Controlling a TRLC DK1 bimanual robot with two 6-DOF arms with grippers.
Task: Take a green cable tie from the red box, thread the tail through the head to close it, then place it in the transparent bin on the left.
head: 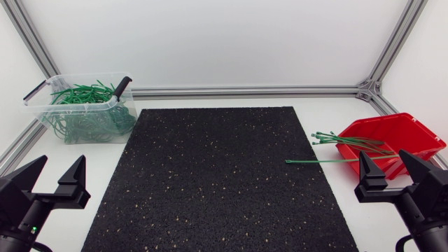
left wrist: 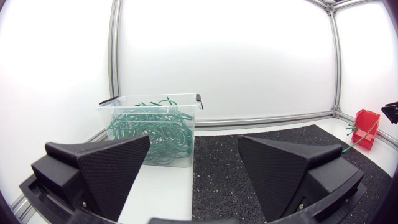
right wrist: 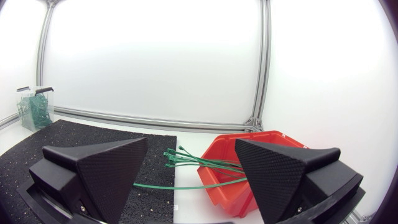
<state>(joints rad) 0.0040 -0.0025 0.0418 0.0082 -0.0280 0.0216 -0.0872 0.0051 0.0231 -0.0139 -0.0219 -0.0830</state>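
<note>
The right claw (head: 383, 159) and the left claw (head: 61, 164) both stand wide open and empty, one on each side of the single black mat (head: 217, 182). Just ahead of the right claw, one thin, straight green cable tie (right wrist: 186, 185) reaches from the one red box (right wrist: 227, 190) out onto the mat, and a handful more fan from the box's open front, too overlapped to count. Farther off, ahead of the left claw, the one clear bin (left wrist: 149, 104) holds a heap of looped green ties (left wrist: 149, 130).
</note>
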